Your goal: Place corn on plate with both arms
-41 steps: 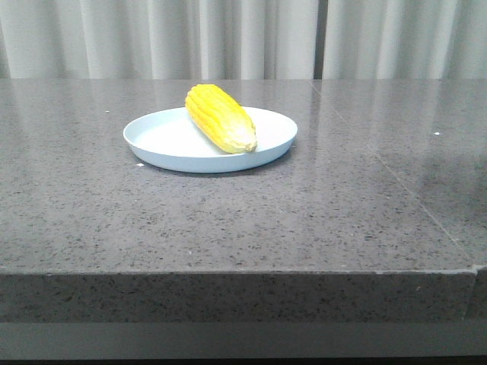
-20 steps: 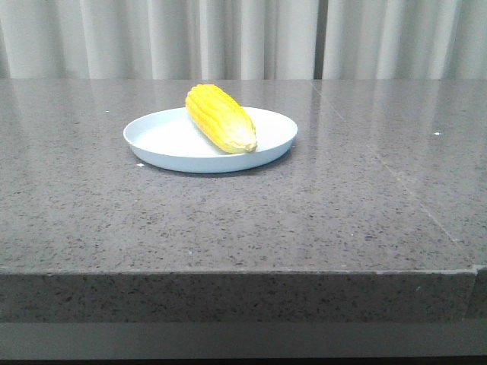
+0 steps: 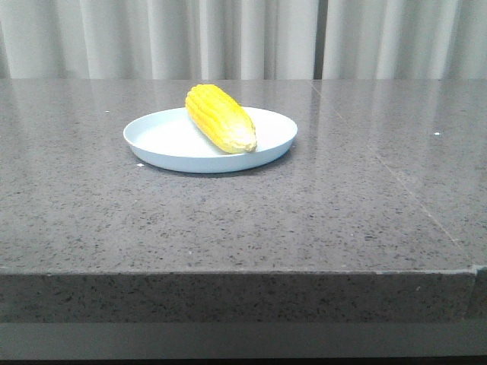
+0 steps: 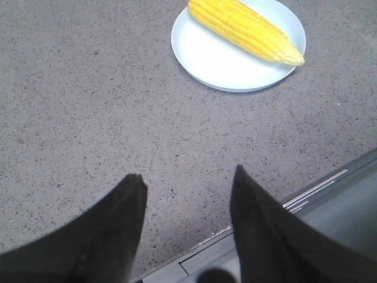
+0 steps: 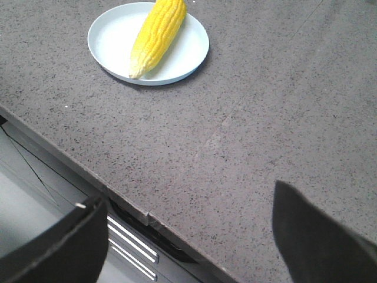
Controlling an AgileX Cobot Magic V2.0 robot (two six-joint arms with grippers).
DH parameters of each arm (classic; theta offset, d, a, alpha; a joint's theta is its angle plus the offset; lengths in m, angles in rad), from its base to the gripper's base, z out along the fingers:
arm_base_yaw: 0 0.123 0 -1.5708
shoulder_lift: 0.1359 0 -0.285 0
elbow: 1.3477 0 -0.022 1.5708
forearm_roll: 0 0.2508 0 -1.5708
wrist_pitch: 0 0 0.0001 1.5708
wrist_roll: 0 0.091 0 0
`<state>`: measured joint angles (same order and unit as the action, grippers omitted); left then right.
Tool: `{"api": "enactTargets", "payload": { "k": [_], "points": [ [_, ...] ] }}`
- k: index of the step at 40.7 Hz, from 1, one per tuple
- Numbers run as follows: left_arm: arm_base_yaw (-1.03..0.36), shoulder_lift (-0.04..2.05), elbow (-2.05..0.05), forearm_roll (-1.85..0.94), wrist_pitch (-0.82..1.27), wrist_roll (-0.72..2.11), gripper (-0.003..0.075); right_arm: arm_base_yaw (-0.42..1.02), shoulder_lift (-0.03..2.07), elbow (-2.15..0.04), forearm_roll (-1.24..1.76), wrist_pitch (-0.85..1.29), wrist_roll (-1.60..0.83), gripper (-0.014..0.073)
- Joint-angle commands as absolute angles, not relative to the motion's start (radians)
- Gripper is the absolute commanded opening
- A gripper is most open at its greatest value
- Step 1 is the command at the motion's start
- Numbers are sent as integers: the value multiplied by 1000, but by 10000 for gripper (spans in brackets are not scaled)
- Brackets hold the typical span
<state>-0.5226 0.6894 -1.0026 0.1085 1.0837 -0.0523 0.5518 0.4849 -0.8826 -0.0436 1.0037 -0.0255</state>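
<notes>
the surface (image 3: 228,228) is a wide slab of dark grey speckled stone, polished enough to catch soft reflections of the pale pleated curtain (image 3: 243,38) behind it, with a thin seam running back on the right side and a squared front edge. it carries only the plate and what lies in it.

the plate (image 3: 163,141) sits left of centre, well back from the front edge: round, shallow, pale blue-white, smooth and matte, with a low raised rim. that rim looks to be what keeps a rolling thing in place.

the corn (image 3: 219,117) lies inside the plate, slanted across it, its blunt end over the far rim and its paler tapered tip toward the near right side. it is bright yellow, with tidy rows of kernels giving it a ribbed, bumpy skin. resting on the plate and touched by nothing, it suggests the placing is done.

the left gripper (image 4: 187,180) hangs over bare stone near the front edge, well apart from the plate, its two dark pointed fingers spread and holding nothing. the right gripper (image 5: 188,209) is likewise released, its fingers set wide over the front edge, also well clear of the plate. both seem parked back to leave the corn undisturbed.
</notes>
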Motion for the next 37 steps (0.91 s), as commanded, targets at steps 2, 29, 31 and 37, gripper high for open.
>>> {"api": "enactTargets", "payload": {
  "k": [2, 29, 31, 37],
  "points": [
    [-527, 690, -1027, 113, 1022, -64, 219, 551, 490, -903, -59, 932, -6, 528],
    [-527, 690, -1027, 113, 1022, -24, -20, 551, 491, -902, -58, 935, 0, -70],
    [-527, 690, -1027, 113, 1022, -24, -20, 551, 491, -902, -58, 935, 0, -70],
    [-527, 690, -1027, 113, 1022, -24, -20, 551, 491, -902, -58, 935, 0, -70]
  ]
}}
